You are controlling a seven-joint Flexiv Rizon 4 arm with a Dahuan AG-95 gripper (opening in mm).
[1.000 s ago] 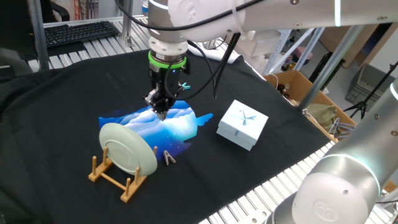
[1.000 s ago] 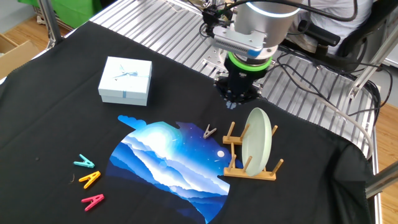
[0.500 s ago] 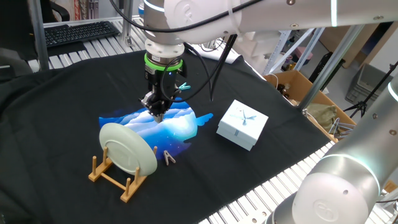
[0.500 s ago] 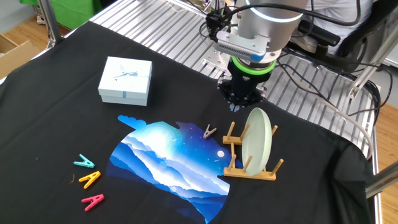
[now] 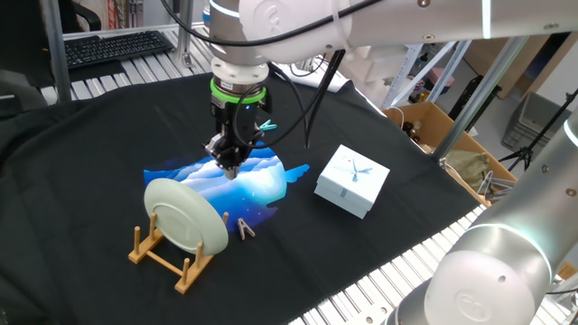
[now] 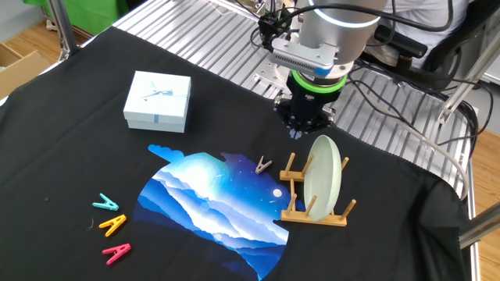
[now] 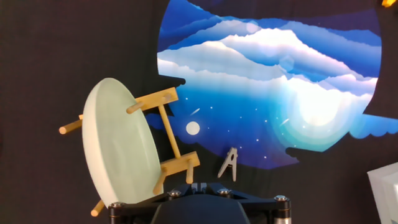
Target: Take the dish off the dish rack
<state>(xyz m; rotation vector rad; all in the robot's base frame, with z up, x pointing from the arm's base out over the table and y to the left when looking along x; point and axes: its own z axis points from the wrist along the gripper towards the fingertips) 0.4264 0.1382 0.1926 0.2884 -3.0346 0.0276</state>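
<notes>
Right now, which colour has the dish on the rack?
The dish is pale mint-white and plain; the hand view shows it best.

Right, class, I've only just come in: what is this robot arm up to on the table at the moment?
The arm holds its pincer above the black cloth, close to the dish and apart from it. The dish stands on edge between the pegs of the wooden dish rack, not yet gripped or lifted. The pincer is closed. A small wooden clothespin lies beside the rack on a blue sky-patterned mat, and a white gift box sits further off.
</notes>
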